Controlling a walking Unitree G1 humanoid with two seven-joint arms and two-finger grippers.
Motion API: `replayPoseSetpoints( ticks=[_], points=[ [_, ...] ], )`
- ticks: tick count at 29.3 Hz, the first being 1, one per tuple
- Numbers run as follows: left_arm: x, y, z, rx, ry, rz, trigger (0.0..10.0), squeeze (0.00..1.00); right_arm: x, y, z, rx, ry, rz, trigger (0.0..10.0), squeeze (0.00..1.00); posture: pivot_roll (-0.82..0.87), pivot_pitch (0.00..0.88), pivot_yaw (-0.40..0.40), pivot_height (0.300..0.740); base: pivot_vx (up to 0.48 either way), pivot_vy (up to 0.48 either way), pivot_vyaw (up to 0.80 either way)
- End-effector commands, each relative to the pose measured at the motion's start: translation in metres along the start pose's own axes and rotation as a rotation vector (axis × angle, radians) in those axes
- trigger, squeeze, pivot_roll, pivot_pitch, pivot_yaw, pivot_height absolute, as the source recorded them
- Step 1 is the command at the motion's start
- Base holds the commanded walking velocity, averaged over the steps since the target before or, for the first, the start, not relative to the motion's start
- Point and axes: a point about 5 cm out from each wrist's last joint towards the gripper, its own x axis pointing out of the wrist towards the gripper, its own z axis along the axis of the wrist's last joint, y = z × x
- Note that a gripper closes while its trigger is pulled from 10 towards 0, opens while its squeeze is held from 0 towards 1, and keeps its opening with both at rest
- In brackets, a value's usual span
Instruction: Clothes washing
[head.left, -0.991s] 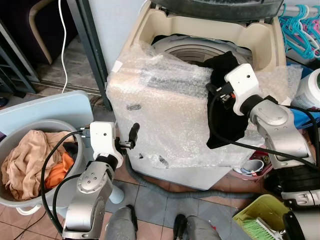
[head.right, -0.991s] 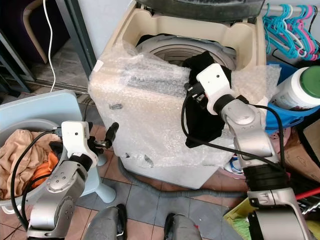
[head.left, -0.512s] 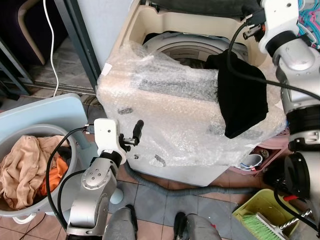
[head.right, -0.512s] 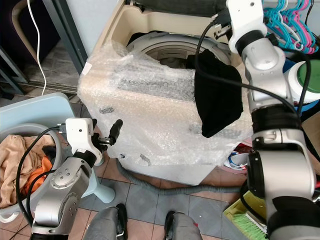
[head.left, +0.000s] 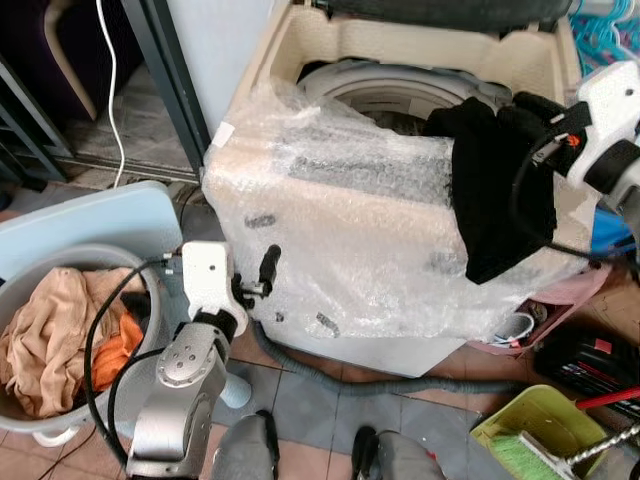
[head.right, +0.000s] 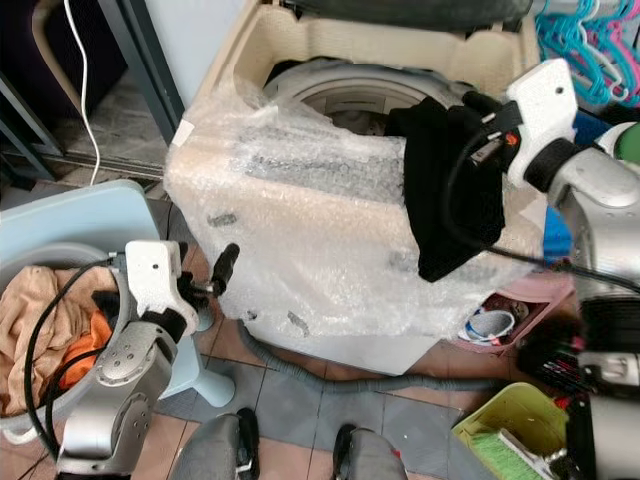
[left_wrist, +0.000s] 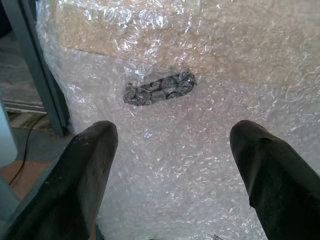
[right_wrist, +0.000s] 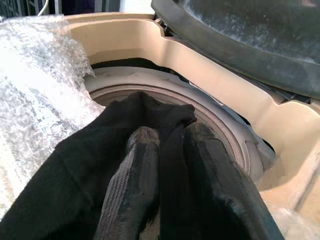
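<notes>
The grey basin (head.left: 20, 300) holds tan and orange clothes (head.left: 60, 325). The black garment (head.left: 500, 190) drapes over the washing machine (head.left: 400, 60) rim, pinched in the right pincer (right_wrist: 167, 150), now higher than half a second ago. The left pincer (left_wrist: 172, 165) gapes wide, empty.

- The washing machine (head.left: 350, 230) stands ahead at centre, wrapped in bubble wrap (head.left: 380, 250).
- A garment (head.left: 500, 190) hangs over its front right rim.
- A basin (head.left: 25, 290) of clothes (head.left: 55, 330) sits to its left.
- A brush (head.left: 525, 455) lies in a tub (head.left: 520, 415) on the floor, front right.
</notes>
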Motion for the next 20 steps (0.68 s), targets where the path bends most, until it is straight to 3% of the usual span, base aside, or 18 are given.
replayPoseSetpoints(
  ticks=[1,3,5,11,17,20],
  points=[
    [0.002,-0.003,-0.001,-0.002,0.008,-0.019,10.0,0.00,-0.007,0.010,0.009,0.021,0.001,0.121,10.0,1.00,-0.09,0.142,0.041,0.740,0.000,0.000,0.00],
    [0.003,-0.003,0.000,-0.001,0.005,-0.023,10.0,0.00,-0.014,0.015,0.001,-0.004,0.085,0.190,10.0,1.00,-0.09,0.141,0.044,0.740,0.000,0.000,0.00],
    [0.003,-0.002,0.000,0.000,0.005,-0.024,10.0,0.00,-0.014,0.013,-0.005,-0.043,0.123,0.170,10.0,1.00,-0.09,0.138,0.045,0.740,0.000,0.000,0.00],
    [0.002,0.000,0.000,0.005,0.004,-0.017,10.0,0.00,-0.002,0.022,-0.022,-0.023,0.182,0.130,10.0,1.00,-0.07,0.135,0.040,0.740,0.000,0.000,0.00],
    [0.000,0.002,0.001,0.008,0.004,-0.007,10.0,0.00,0.036,0.041,-0.043,-0.004,0.171,-0.022,10.0,1.00,-0.06,0.136,0.037,0.740,0.000,0.000,0.00],
    [0.000,0.002,0.001,0.008,0.005,-0.007,10.0,0.00,0.044,0.045,-0.045,0.014,0.162,-0.072,10.0,1.00,-0.06,0.136,0.038,0.740,0.000,0.000,0.00]
  ],
)
